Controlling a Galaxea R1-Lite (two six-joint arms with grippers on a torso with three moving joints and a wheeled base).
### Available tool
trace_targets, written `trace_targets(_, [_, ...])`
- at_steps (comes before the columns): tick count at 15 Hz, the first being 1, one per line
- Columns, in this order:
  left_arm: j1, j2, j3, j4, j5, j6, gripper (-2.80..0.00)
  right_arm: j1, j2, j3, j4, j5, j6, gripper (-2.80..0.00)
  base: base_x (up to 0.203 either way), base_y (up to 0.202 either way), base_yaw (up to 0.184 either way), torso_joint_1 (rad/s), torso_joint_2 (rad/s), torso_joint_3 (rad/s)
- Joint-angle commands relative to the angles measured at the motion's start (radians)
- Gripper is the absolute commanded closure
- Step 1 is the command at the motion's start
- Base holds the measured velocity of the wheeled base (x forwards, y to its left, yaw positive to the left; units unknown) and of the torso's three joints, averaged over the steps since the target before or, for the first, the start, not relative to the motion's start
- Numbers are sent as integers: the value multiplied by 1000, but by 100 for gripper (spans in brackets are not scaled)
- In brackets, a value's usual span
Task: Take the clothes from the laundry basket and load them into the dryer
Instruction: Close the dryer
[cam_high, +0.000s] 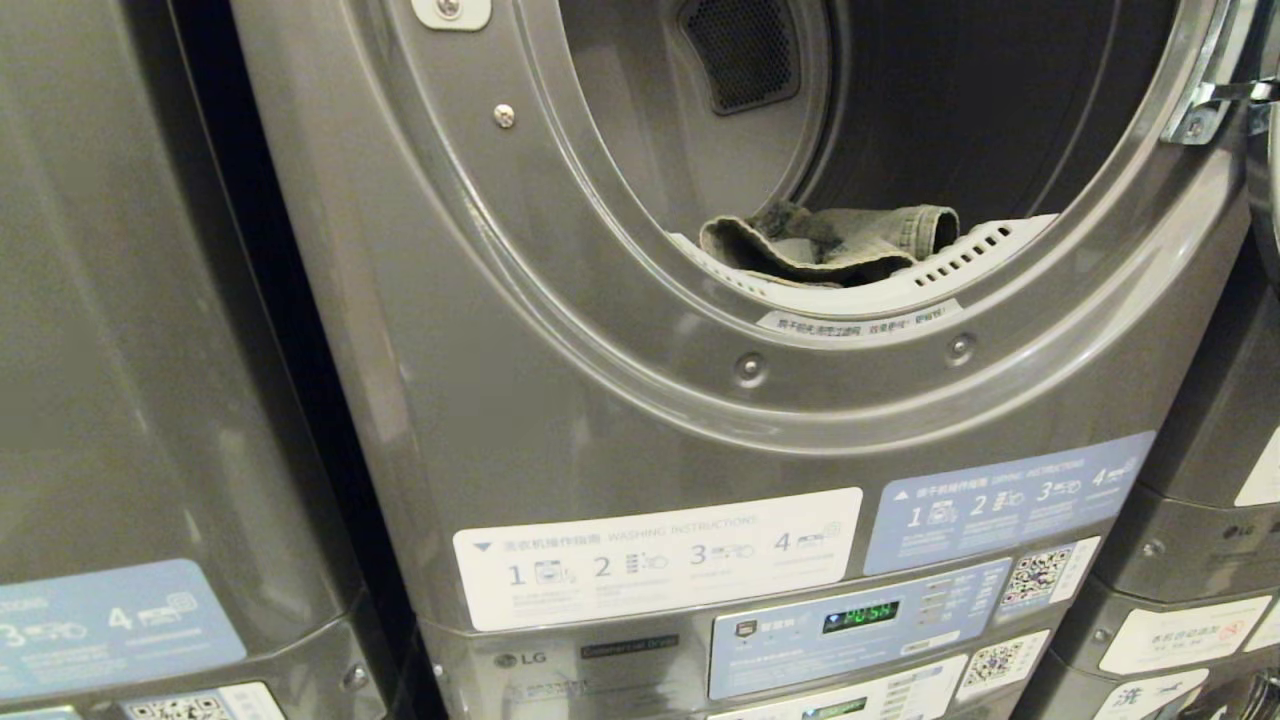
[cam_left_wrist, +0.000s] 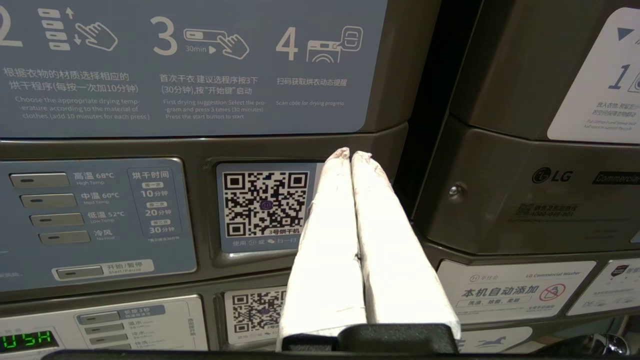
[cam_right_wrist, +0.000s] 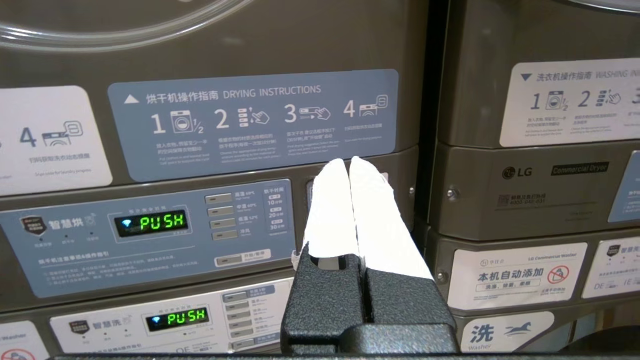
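The grey dryer (cam_high: 640, 420) fills the head view with its round drum opening uncovered. A faded denim garment (cam_high: 830, 245) lies folded over the lower lip of the drum. The laundry basket is out of view. Neither arm shows in the head view. My left gripper (cam_left_wrist: 350, 152) is shut with nothing in it, its white-wrapped fingers pointing at a QR label on the neighbouring machine's control panel. My right gripper (cam_right_wrist: 348, 160) is shut and empty too, pointing at the dryer's front below the drying instructions sticker (cam_right_wrist: 252, 122).
More stacked grey machines stand close on both sides (cam_high: 120, 350) (cam_high: 1220, 500). The control panel (cam_right_wrist: 145, 235) shows a green "PUSH" display. The door hinge (cam_high: 1210, 105) sticks out at the drum's upper right edge.
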Motion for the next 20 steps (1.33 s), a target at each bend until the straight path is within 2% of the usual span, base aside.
trace_targets(1, [0,0,14,-1,0,-1,0,1,1,40,0,-5,1,0,0,0,0,0,0,0])
trace_targets(10, [0,1,14,-1,-1,1,0,1,1,40,0,-6,6,0,-11,0,0,2,1,0])
trace_targets(20, [0,0,14,-1,-1,1,0,1,1,40,0,-18,27,0,-194,0,1,1,2,1])
